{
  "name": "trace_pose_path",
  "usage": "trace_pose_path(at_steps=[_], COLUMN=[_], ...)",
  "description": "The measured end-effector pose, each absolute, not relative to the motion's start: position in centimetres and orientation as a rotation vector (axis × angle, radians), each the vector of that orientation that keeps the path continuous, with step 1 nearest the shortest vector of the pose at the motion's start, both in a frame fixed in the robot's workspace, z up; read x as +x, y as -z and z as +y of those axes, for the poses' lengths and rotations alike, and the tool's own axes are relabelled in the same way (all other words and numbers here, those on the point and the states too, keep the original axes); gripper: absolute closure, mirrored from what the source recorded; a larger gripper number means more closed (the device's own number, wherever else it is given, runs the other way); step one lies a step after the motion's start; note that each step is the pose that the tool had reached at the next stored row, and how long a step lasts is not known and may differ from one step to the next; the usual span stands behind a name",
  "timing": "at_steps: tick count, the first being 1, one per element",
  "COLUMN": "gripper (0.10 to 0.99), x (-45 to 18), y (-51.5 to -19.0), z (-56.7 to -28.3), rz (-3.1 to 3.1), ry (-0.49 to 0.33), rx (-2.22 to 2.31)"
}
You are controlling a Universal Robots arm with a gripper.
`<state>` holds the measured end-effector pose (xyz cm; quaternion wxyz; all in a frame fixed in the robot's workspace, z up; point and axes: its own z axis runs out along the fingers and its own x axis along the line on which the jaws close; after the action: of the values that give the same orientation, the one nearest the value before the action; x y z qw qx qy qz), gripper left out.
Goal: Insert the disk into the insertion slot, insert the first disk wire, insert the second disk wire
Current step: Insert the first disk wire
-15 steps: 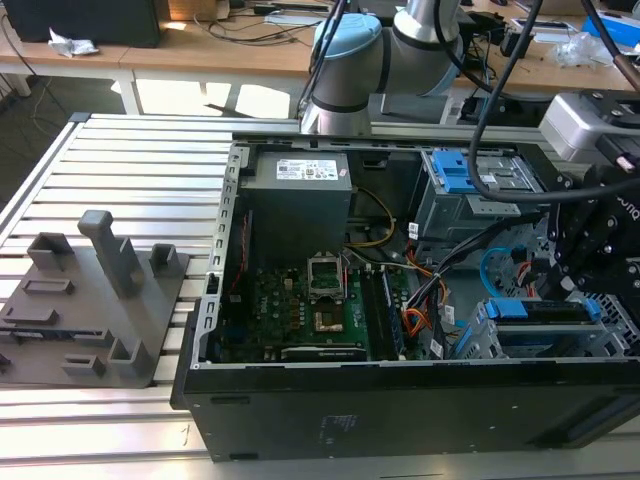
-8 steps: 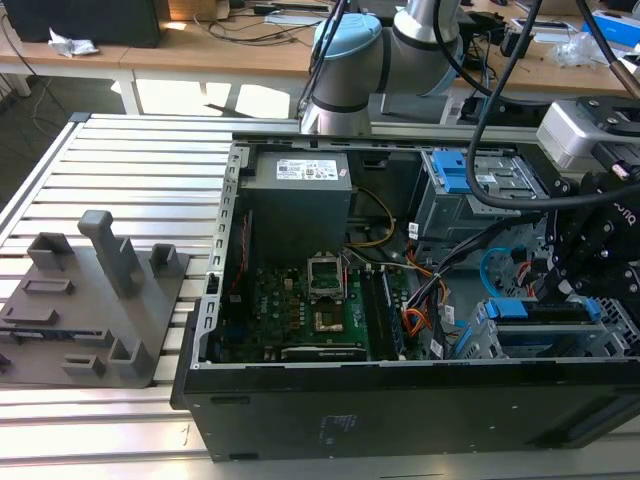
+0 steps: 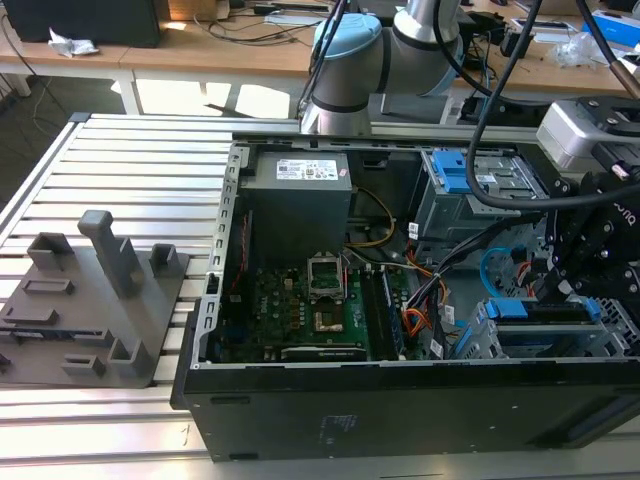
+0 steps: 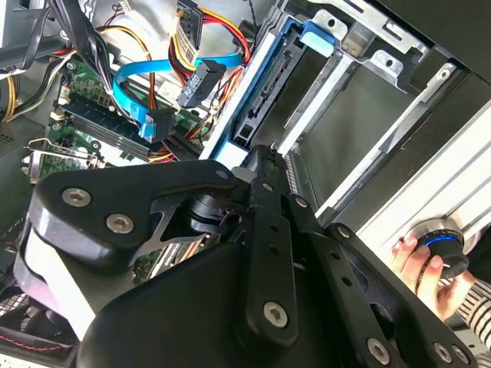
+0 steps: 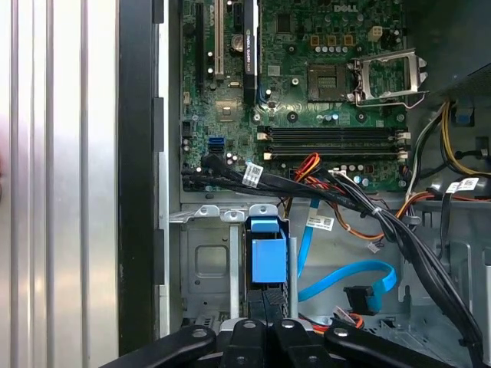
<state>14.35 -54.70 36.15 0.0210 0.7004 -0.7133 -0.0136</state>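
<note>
At the disk's outer edge, the gripper (image 5: 267, 328) has its jaws shut, holding nothing. The disk stands on edge inside the insertion slot (image 5: 205, 261), with its blue carrier uppermost. The first wrist view also takes in the motherboard (image 5: 322, 92) past the cage. In that view the second disk wire (image 5: 345, 280) curves over the case floor beside the slot, and its dark plug lies free, apart from the disk. The second wrist view adds a person's hand (image 4: 420, 264) resting on a round knob (image 4: 443, 245) outside the case. The exterior view places it all: the slot sits in the near corner of the computer case (image 3: 400, 400), at the exterior view's right. The case lies open on a slatted aluminium table (image 3: 130, 170). A grey fixture (image 3: 100, 300) stands near the table's edge at the exterior view's left, and wooden desks (image 3: 220, 55) fill the room behind.
</note>
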Motion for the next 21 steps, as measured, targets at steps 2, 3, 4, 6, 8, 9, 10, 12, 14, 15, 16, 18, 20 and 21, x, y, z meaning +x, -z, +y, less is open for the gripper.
trace_pose_path(at_steps=[2, 3, 4, 6, 8, 9, 10, 12, 14, 15, 16, 18, 20, 21], gripper=[0.98, 0.98, 0.98, 0.98, 0.98, 0.98, 0.98, 0.98, 0.98, 0.98, 0.98, 0.98, 0.98, 0.98], x=[14.5, 14.7, 14.9, 15.3, 15.7, 16.0, 16.4, 17.0, 17.2, 17.2, 17.2, 17.2, 17.2, 17.2], y=[-36.1, -36.2, -36.2, -36.2, -36.2, -36.2, -36.2, -36.2, -36.2, -36.4, -36.7, -36.7, -36.7, -36.7], z=[-54.7, -54.7, -54.7, -54.6, -54.5, -54.5, -54.4, -54.4, -54.2, -54.2, -54.2, -54.2, -54.2, -54.2], rz=[-2.211, -2.212, -2.211, -2.211, -2.211, -2.211, -2.211, -2.21, -2.209, -2.209, -2.209, -2.209, -2.209, -2.209], ry=[0.042, 0.042, 0.042, 0.042, 0.042, 0.042, 0.042, 0.042, 0.042, 0.042, 0.042, 0.042, 0.042, 0.042], rx=[2.172, 2.171, 2.171, 2.171, 2.172, 2.172, 2.172, 2.173, 2.173, 2.173, 2.173, 2.173, 2.173, 2.173])
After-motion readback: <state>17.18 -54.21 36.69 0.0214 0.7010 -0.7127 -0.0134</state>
